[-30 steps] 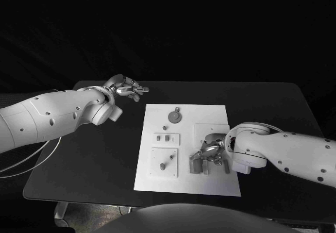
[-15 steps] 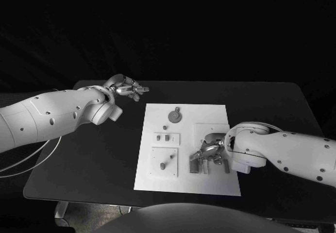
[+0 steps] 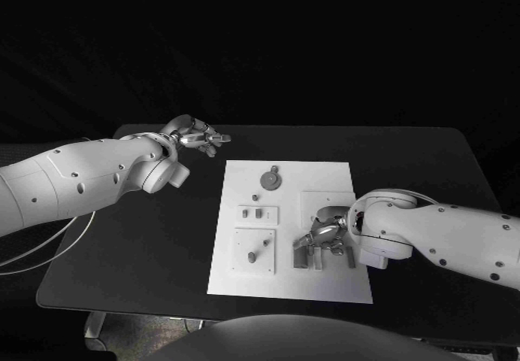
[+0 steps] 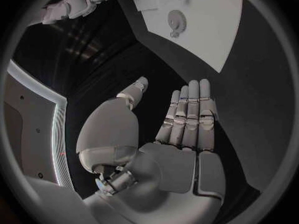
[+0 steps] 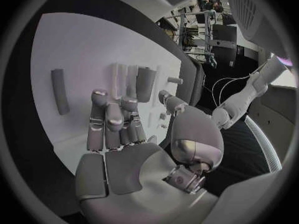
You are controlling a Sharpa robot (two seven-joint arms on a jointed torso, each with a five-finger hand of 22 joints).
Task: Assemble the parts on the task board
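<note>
While nothing is shifting since a second ago, the right hand [image 3: 324,235] is hovering half curled, holding nothing, over the task board [image 3: 325,177] beside a grey part [image 3: 301,257] (left hand [image 3: 198,138] idling open beyond the board), so assembly is stalling.

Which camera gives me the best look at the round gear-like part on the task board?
The left wrist view: the gear-like part shows its toothed rim clearly. In the head view it is a small grey disc near the far end of the task board. I cannot pick it out in the right wrist view.
</note>
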